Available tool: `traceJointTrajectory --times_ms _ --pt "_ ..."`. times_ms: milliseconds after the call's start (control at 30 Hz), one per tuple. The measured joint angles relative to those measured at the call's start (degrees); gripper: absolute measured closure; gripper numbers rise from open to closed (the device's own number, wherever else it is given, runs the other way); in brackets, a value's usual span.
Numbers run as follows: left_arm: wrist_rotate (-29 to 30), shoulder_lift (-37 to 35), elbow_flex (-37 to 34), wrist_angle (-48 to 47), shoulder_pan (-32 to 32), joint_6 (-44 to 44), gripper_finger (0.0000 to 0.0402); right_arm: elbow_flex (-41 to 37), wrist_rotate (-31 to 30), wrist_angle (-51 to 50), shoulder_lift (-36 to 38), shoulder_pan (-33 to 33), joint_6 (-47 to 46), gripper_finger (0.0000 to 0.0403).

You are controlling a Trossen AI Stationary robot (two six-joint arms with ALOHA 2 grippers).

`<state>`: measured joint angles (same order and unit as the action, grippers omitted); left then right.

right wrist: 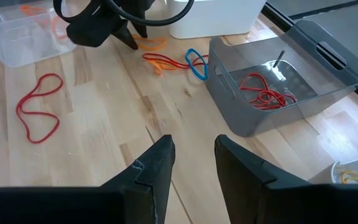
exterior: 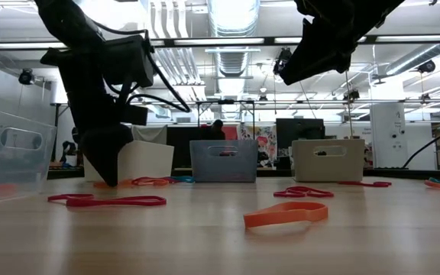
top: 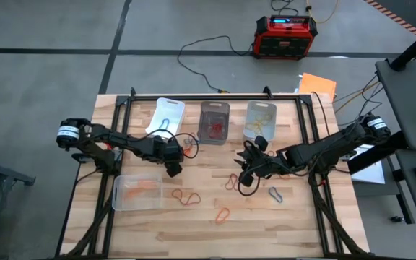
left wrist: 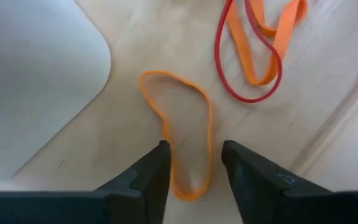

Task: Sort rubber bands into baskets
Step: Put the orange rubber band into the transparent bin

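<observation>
My left gripper (left wrist: 194, 152) is open and points down at the table, just right of the front-left clear basket (top: 137, 193). Its two fingers stand on either side of the near end of an orange rubber band (left wrist: 209, 124) that lies flat on the wood. I cannot tell whether they touch it. A red band (left wrist: 219, 56) and another orange band (left wrist: 278, 46) lie just beyond. My right gripper (right wrist: 194, 146) is open and empty. It hangs above the table's middle (top: 248, 173), in front of the dark basket (right wrist: 284, 87), which holds red bands.
The white basket (top: 166, 115), the dark basket (top: 214, 121) and a clear basket (top: 261, 119) stand in a row at the far edge. Loose bands lie on the wood: red (top: 186, 196), orange (top: 223, 214), red (top: 231, 180), grey (top: 275, 193) and blue (right wrist: 194, 62).
</observation>
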<state>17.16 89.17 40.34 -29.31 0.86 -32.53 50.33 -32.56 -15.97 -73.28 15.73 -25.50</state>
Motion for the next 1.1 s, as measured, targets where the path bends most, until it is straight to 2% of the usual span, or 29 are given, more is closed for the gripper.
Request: traceJointTrajectory --times_ms 267,333,833,1100 --pt "-1.31 0.07 0.00 0.62 -0.07 0.42 0.0382 0.00 0.00 0.00 0.00 0.00 0.00 0.0284" --pt "-1.80 0.07 0.16 0.41 -0.07 0.52 0.0395 0.00 0.00 0.00 0.00 0.00 0.00 0.0282" --pt "-2.17 0.26 6.10 -8.18 -2.89 4.76 0.0401 0.00 1.22 -0.01 0.00 0.02 0.00 0.0284" --pt "-8.09 -0.83 10.19 -9.80 -6.85 11.60 0.0402 0.00 1.31 -0.04 0.02 0.02 0.07 0.0282"
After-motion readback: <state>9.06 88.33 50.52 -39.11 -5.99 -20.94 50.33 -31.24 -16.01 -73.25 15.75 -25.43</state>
